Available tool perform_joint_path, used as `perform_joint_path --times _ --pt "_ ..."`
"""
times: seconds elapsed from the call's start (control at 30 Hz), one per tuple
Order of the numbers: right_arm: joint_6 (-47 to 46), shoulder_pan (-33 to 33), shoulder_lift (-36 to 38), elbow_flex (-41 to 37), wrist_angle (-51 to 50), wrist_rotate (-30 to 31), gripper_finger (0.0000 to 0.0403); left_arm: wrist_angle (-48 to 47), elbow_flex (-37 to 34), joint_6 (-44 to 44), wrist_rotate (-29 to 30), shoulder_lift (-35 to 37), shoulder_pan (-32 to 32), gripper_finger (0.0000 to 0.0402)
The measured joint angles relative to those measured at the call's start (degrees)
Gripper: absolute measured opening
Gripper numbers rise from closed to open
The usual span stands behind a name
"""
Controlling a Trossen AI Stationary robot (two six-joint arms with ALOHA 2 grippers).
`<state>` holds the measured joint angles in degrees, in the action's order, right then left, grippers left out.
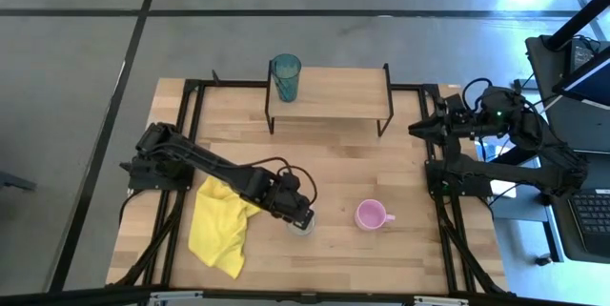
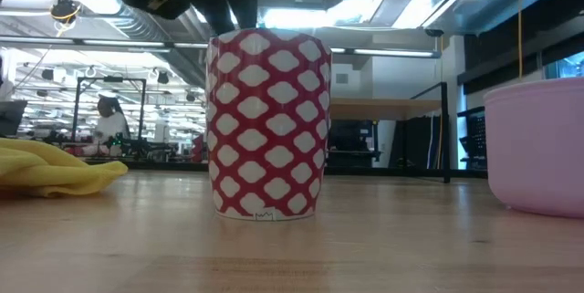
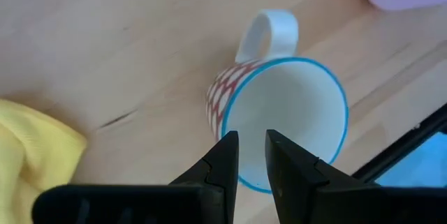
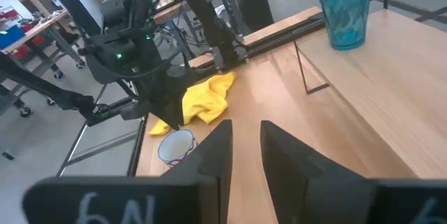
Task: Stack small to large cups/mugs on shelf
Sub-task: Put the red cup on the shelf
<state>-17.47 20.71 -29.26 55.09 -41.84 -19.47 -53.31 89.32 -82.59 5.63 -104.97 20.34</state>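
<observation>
A small mug (image 3: 279, 112) with a red-and-white pattern, blue rim and white handle stands upright on the table (image 2: 267, 124). My left gripper (image 3: 251, 140) points down over its rim on the side away from the handle. Its fingers are open by a narrow gap, and the mug's white inside, its blue rim and a bit of the table show between them. A pink mug (image 1: 370, 215) stands on its base to the right. A teal tumbler (image 1: 286, 77) stands on the left end of the wooden shelf (image 1: 334, 91). My right gripper (image 4: 246, 130) waits high at the table's right edge, open and empty. My left gripper comes from above, and its dark fingers (image 2: 239, 10) reach down to the mug's rim (image 3: 241, 178) opposite the handle. Whether they touch the rim, I cannot tell. The mug stands upright on the table.
A crumpled yellow cloth (image 1: 219, 225) lies on the table just left of the patterned mug. The shelf stands on thin black legs (image 4: 307, 70) at the table's far side, and its board is bare to the right of the tumbler.
</observation>
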Motion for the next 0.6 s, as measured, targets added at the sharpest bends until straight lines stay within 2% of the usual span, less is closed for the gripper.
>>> perform_joint_path --times 0.6 --pt "2.73 0.00 0.01 0.00 0.89 1.80 0.0077 -2.85 0.00 3.83 -0.12 -0.08 0.09 0.0067"
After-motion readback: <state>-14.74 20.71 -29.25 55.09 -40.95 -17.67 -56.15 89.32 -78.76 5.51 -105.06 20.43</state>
